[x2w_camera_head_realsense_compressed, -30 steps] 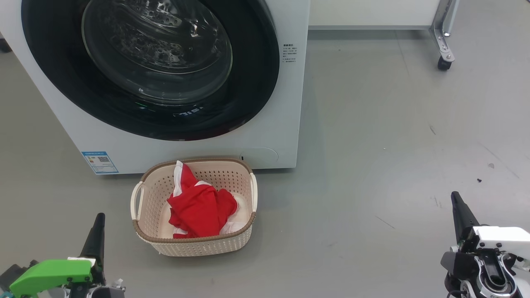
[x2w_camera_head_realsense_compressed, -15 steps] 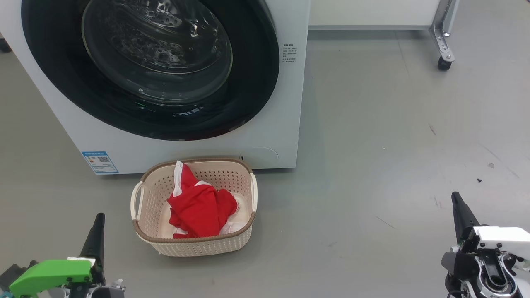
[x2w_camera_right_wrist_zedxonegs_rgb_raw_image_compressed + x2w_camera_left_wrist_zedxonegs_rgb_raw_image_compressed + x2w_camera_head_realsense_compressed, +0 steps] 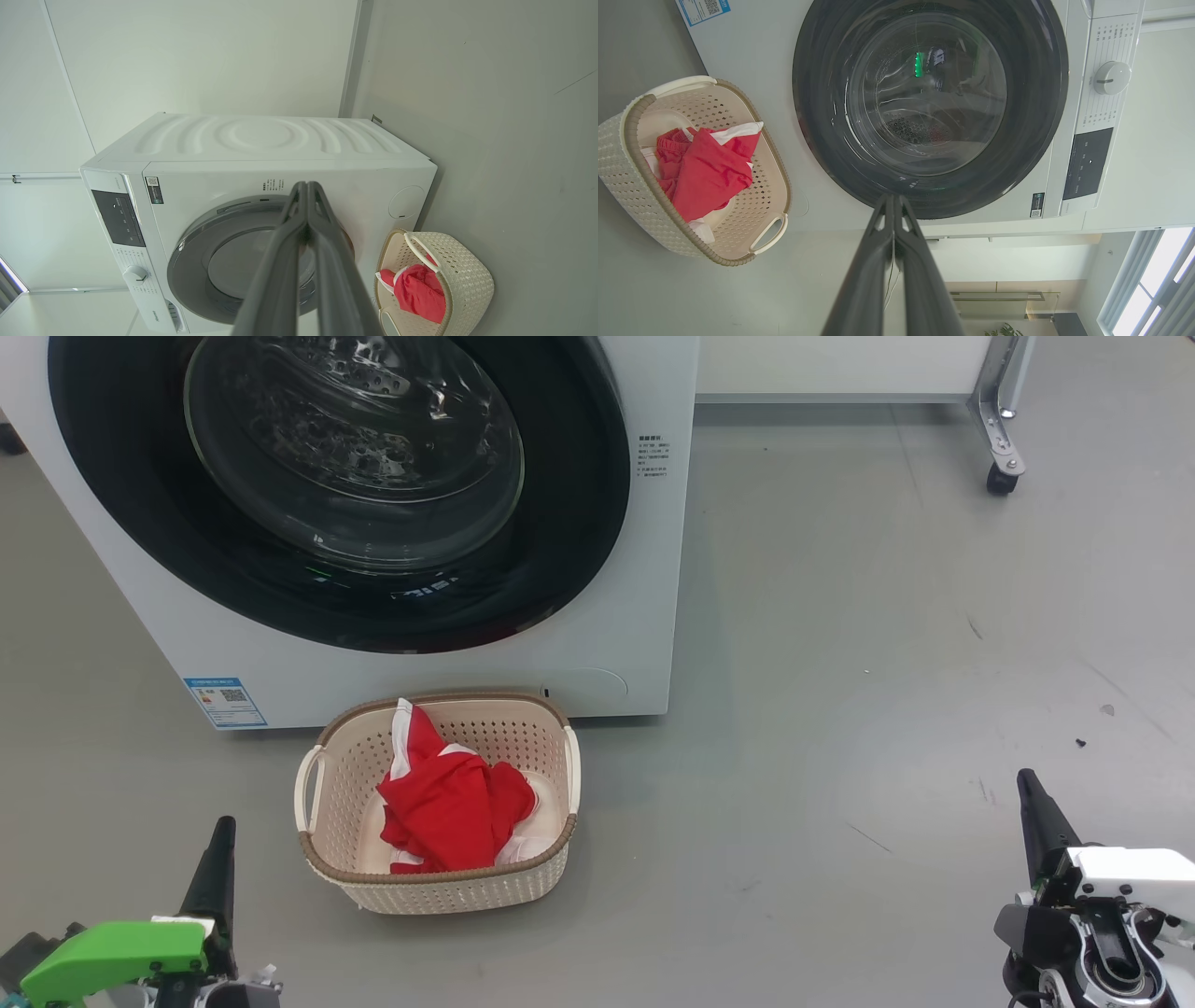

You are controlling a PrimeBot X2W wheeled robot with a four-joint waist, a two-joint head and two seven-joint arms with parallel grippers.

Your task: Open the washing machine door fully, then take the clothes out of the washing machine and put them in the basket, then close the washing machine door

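Both pincers were pictured clenched, nothing between their fingers. The left gripper (image 3: pixel 224 826) was seen low at the left of the head view and the right gripper (image 3: pixel 1027 779) low at the right. Each was held over bare grey floor (image 3: pixel 840 709), well apart from the basket (image 3: pixel 448 894). A wide stretch of open floor was shown to the right of the washing machine (image 3: pixel 607 644), bounded at the far edge by a wheeled metal frame (image 3: pixel 1001 448). The washing machine door (image 3: pixel 569 523) was shut flush against the white front. A control dial (image 3: pixel 1111 78) and dark panel (image 3: pixel 1087 163) were caught by the left wrist view, and a ribbed side panel (image 3: pixel 261 137) by the right wrist view. The red-and-white clothes (image 3: pixel 448 812) were heaped inside the basket, which was set on the floor just before the machine's base, near a blue label (image 3: pixel 224 702).
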